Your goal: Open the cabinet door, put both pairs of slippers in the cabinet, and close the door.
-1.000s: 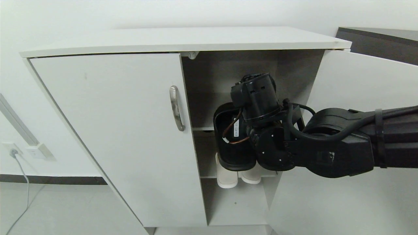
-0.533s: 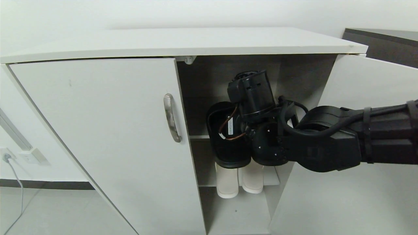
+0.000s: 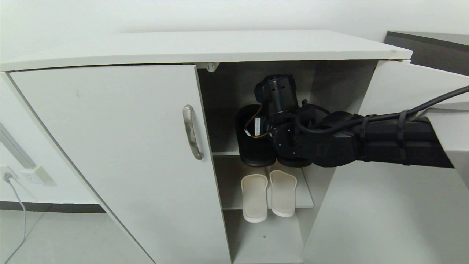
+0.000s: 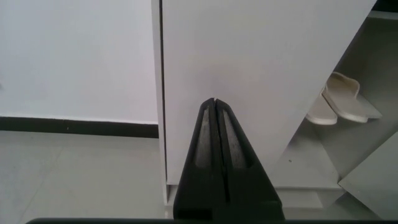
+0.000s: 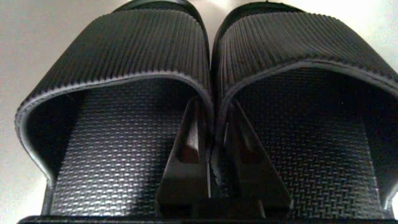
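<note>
The white cabinet (image 3: 205, 46) has its right door (image 3: 399, 95) swung open and its left door (image 3: 121, 146) closed. A white pair of slippers (image 3: 268, 196) lies on the lower shelf (image 3: 306, 200), also seen from the left wrist as the white slippers (image 4: 341, 104). My right gripper (image 5: 214, 146) is shut on the black pair of slippers (image 5: 205, 99), pinching their inner edges together. It holds the black slippers (image 3: 253, 137) inside the right compartment, at the upper shelf's front edge. My left gripper (image 4: 214, 102) is shut with nothing in it, low in front of the closed left door.
A metal handle (image 3: 191, 131) runs down the left door's right edge. A wall socket with a cable (image 3: 7, 178) sits low on the left wall. The open right door stands close beside my right arm. Bare floor (image 4: 81, 177) lies before the cabinet.
My right arm has pushed the black slippers deeper into the cabinet, uncovering the white pair below. The head camera shifted early on.
</note>
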`<state>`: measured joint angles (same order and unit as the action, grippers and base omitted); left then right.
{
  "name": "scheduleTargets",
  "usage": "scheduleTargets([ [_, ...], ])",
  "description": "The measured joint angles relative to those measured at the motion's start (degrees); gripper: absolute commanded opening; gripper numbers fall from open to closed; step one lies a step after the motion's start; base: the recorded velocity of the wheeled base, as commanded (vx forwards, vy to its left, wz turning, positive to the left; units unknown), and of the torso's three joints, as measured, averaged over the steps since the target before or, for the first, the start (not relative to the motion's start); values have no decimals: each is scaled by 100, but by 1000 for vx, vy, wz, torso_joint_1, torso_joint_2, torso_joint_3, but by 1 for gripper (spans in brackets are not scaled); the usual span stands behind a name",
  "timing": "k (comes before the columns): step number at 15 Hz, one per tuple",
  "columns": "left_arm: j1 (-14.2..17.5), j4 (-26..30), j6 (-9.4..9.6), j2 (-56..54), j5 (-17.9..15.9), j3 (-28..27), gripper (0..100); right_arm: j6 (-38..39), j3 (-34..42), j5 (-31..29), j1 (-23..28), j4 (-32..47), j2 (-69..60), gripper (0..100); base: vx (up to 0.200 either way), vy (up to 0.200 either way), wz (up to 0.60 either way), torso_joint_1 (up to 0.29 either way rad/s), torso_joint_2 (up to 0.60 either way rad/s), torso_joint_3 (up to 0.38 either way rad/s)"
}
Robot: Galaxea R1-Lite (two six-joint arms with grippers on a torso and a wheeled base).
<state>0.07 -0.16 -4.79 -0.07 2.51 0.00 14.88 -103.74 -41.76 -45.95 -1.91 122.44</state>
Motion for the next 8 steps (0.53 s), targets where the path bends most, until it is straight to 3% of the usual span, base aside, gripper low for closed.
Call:
scheduleTargets([
  [8, 0, 0, -7, 0, 9, 0, 0, -68, -210, 11, 130, -7, 195, 0, 0, 0, 0, 0, 0, 0],
])
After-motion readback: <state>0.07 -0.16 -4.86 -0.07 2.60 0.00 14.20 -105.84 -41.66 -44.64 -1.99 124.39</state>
